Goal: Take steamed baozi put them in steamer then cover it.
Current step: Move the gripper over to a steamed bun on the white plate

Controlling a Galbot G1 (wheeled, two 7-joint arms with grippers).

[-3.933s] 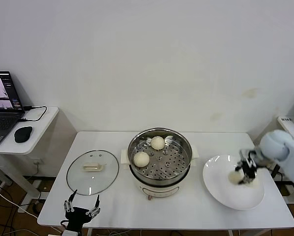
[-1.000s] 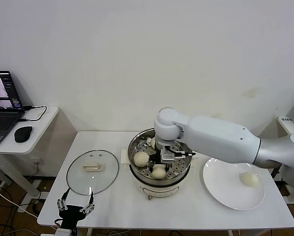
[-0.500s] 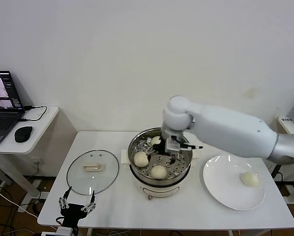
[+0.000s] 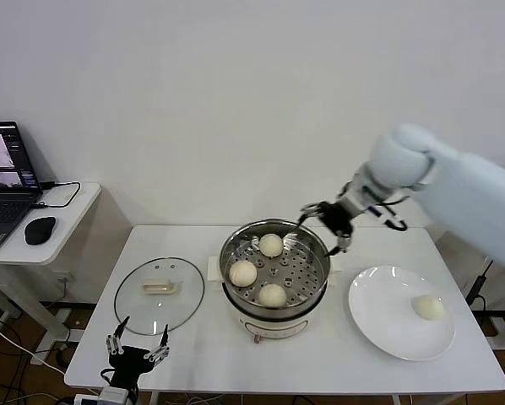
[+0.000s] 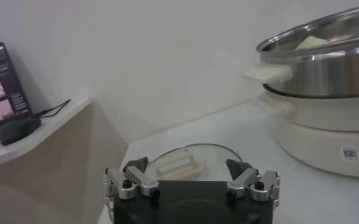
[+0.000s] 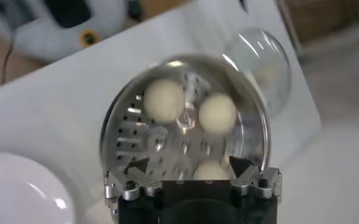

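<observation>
The steamer (image 4: pixel 224 253) stands mid-table with three steamed baozi on its perforated tray: one at the back (image 4: pixel 271 245), one at the left (image 4: pixel 242 272), one at the front (image 4: pixel 272 294). A further baozi (image 4: pixel 428 307) lies on the white plate (image 4: pixel 388 314). My right gripper (image 4: pixel 327 223) hangs open and empty above the steamer's right rim. Its wrist view looks down on the tray (image 6: pixel 136 131) and the three baozi (image 6: pixel 164 100), with the gripper (image 6: pixel 189 167) open. The glass cover (image 4: pixel 159 294) lies flat left of the steamer. My left gripper (image 4: pixel 137 347) waits open at the table's front left edge, with the cover (image 5: pixel 185 161) in front of it.
The white plate sits right of the steamer, near the table's right edge. A side table at the far left carries a laptop (image 4: pixel 3 181) and a mouse (image 4: pixel 40 229). A plain wall runs close behind the table.
My right gripper has opened, risen out of the steamer and swung up to the right, leaving the third baozi on the tray. The left arm has stayed put.
</observation>
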